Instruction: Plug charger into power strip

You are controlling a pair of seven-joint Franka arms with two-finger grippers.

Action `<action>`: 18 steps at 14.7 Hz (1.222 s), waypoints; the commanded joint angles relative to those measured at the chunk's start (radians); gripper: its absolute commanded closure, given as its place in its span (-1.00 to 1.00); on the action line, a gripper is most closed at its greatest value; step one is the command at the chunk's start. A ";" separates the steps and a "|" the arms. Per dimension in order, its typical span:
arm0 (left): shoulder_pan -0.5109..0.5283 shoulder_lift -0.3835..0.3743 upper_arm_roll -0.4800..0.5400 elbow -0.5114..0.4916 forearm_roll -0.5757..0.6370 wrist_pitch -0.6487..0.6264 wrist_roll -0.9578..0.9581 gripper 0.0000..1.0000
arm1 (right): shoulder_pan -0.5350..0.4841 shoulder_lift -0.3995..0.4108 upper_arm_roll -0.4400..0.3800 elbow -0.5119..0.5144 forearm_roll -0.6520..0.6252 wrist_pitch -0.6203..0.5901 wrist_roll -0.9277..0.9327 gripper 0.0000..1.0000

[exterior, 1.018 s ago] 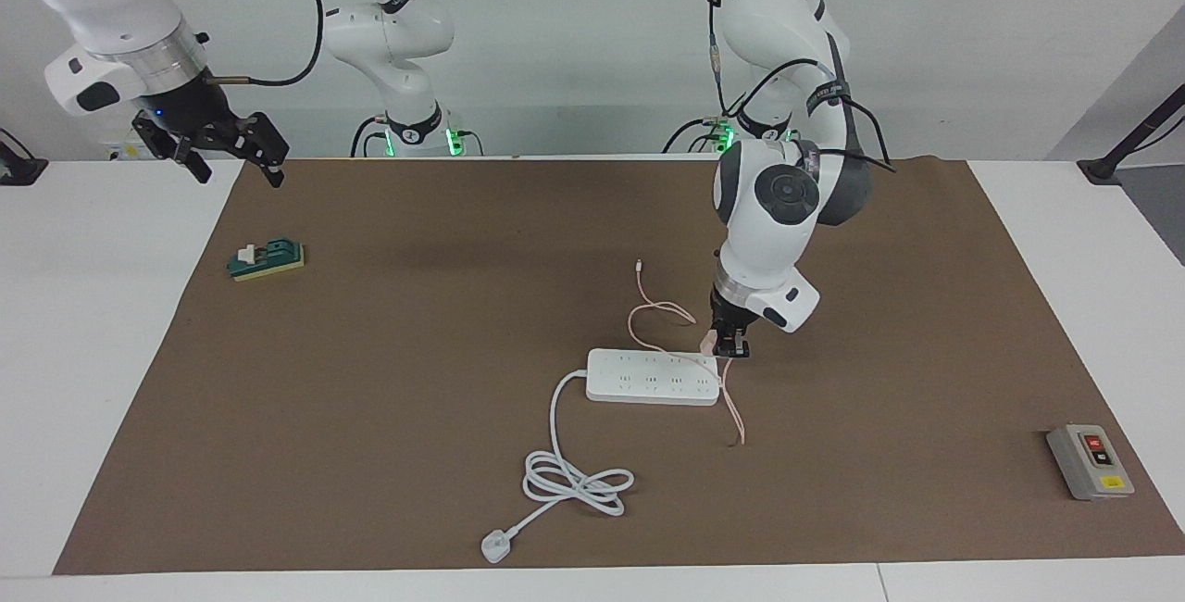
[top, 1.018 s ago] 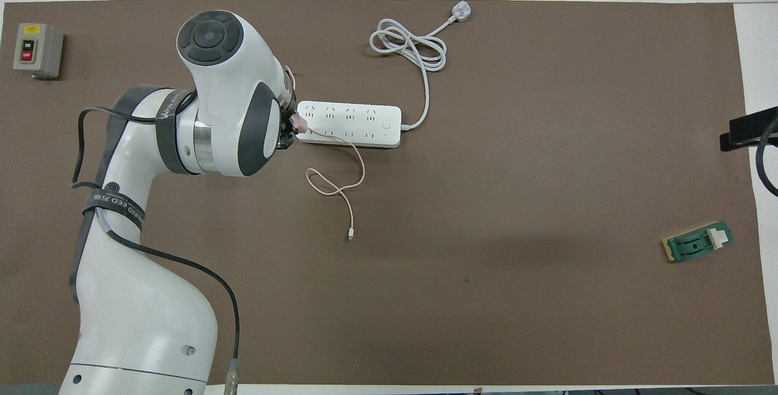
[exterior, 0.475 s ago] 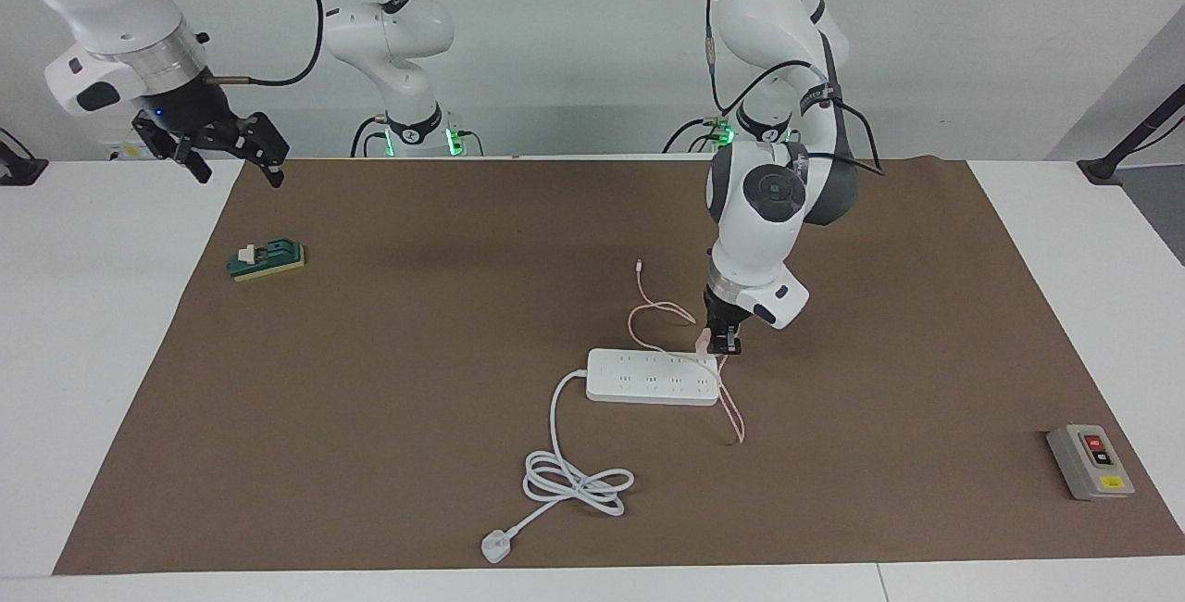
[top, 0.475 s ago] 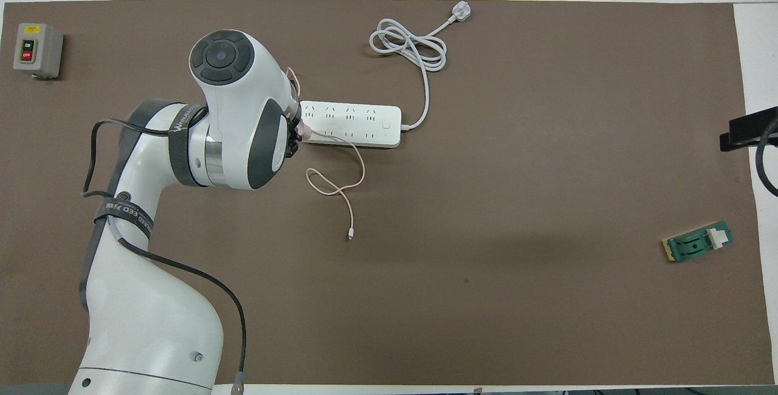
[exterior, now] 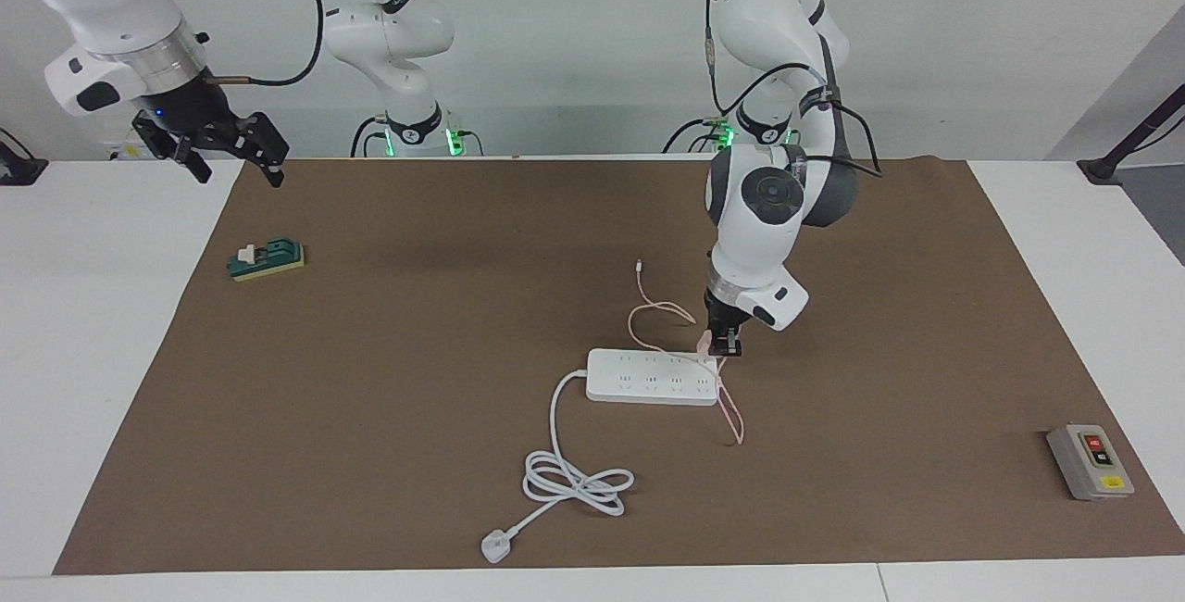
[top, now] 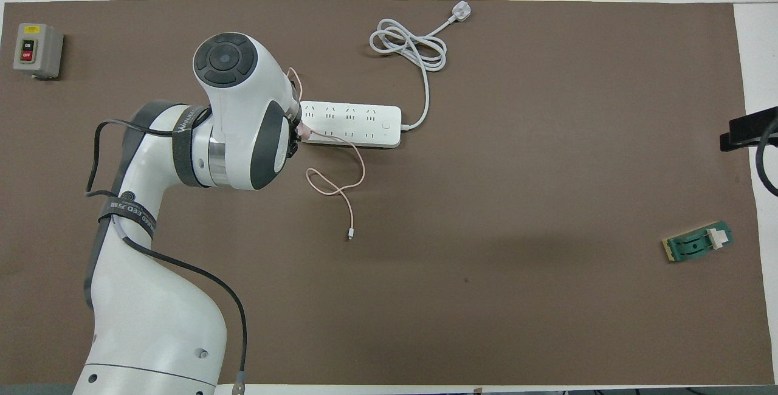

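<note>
White arms (exterior: 754, 241), grey joint caps, black cables, black straps, green base lights

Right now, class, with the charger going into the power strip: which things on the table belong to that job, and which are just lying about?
Belonging to the job:
- charger, held in the left pincer
- power strip

Just lying about:
- grey switch box
- green block
- right pincer, open and waiting above the mat's edge

Grey button box (exterior: 1090, 462) and green block (exterior: 268, 260) — at the brown mat's (exterior: 417, 454) two ends.
</note>
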 commanded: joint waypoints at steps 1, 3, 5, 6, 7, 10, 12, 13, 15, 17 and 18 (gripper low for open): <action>-0.024 0.002 0.014 -0.015 0.019 0.031 -0.002 1.00 | -0.007 -0.007 0.006 0.001 0.018 -0.015 0.012 -1.00; -0.024 0.005 0.014 -0.012 0.019 0.032 -0.006 1.00 | -0.007 -0.008 0.006 0.001 0.018 -0.017 0.012 -1.00; -0.024 0.022 0.014 0.007 0.017 0.031 -0.011 1.00 | -0.007 -0.007 0.006 0.001 0.018 -0.017 0.012 -1.00; -0.024 0.030 0.014 0.013 0.016 0.031 -0.012 1.00 | -0.007 -0.008 0.006 0.001 0.018 -0.017 0.012 -1.00; -0.024 0.043 0.014 0.024 0.014 0.029 -0.014 1.00 | -0.007 -0.007 0.006 0.001 0.018 -0.015 0.012 -1.00; -0.023 0.046 0.014 0.027 0.014 0.031 -0.014 1.00 | -0.007 -0.007 0.006 0.001 0.018 -0.015 0.012 -1.00; -0.023 0.057 0.013 0.028 0.014 0.031 -0.014 1.00 | -0.007 -0.007 0.006 0.001 0.018 -0.015 0.012 -1.00; -0.023 0.063 0.013 0.033 0.013 0.031 -0.014 1.00 | -0.007 -0.007 0.006 0.001 0.018 -0.015 0.012 -1.00; -0.023 0.066 0.014 0.036 0.014 0.031 -0.014 1.00 | -0.007 -0.007 0.006 0.001 0.018 -0.017 0.012 -1.00; -0.023 0.076 0.014 0.036 0.014 0.031 -0.014 1.00 | -0.007 -0.007 0.006 0.001 0.018 -0.015 0.012 -1.00; -0.023 0.080 0.013 0.038 0.013 0.031 -0.014 1.00 | -0.007 -0.007 0.006 0.001 0.018 -0.015 0.012 -1.00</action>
